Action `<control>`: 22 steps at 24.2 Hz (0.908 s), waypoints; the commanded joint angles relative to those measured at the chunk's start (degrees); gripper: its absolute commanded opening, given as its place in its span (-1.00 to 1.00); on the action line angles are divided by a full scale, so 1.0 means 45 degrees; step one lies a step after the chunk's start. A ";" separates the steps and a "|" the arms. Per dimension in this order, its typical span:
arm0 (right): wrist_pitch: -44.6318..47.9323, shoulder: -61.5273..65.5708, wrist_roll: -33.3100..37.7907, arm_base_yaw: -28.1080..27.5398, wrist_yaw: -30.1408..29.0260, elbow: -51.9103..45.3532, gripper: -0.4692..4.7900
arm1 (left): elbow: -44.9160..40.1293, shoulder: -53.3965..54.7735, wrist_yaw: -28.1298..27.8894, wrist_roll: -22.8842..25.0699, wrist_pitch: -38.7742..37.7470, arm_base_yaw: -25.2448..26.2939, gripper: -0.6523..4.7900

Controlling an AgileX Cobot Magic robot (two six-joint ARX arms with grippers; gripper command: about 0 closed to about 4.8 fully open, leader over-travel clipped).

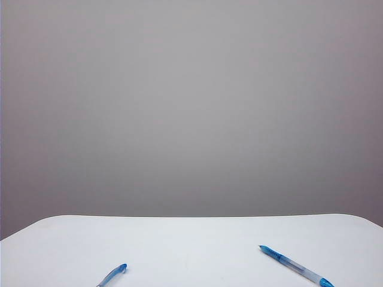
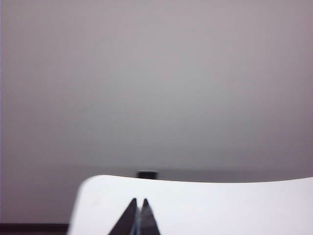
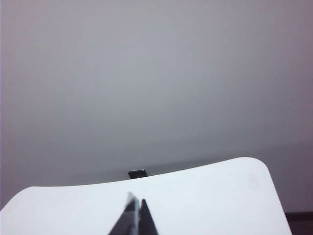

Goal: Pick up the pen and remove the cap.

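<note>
In each wrist view the left tool [image 2: 139, 218] and right tool [image 3: 135, 215] are clenched on nothing over the white bench [image 1: 191, 239]. Neither tool shows in the exterior view, where the cap [image 1: 114, 275] lies left, well apart from the pen [image 1: 296, 266] at right.

One pen [image 1: 296, 266] and one cap [image 1: 113, 275] are lying on one white table [image 1: 191, 239]. Two grippers are showing, the left [image 2: 139, 201] and the right [image 3: 136, 198], both closed and empty.
</note>
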 commanded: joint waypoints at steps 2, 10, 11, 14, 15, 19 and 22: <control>0.0656 -0.0015 -0.0262 0.0000 0.0311 -0.0355 -0.83 | -0.0869 -0.0549 0.0146 -0.0845 0.0427 -0.0005 -0.77; 0.2181 -0.0015 -0.0379 0.0000 0.0714 -0.2992 -0.83 | -0.2671 -0.0549 -0.0816 -0.0782 0.0967 0.0005 -0.77; 0.1914 -0.0015 -0.0432 0.0000 0.0899 -0.3016 -0.83 | -0.2934 -0.0549 -0.0816 -0.0777 0.1190 0.0005 -0.77; 0.1855 -0.0005 -0.0976 0.0000 0.1370 -0.3016 -0.82 | -0.3449 -0.0549 -0.1069 -0.0461 0.1209 0.0005 -0.77; 0.1802 -0.0005 -0.1185 0.0000 0.1515 -0.3016 -0.82 | -0.3628 -0.0549 -0.1103 -0.0257 0.0913 0.0005 -0.77; 0.0369 0.0005 -0.1389 0.0000 0.3031 -0.3016 -0.82 | -0.3633 -0.0549 -0.1379 0.0738 0.0350 0.0010 -0.77; 0.0364 0.0228 -0.1394 -0.0024 0.3055 -0.2997 -0.82 | -0.3633 -0.0549 -0.0782 0.0743 0.0345 0.0010 -0.65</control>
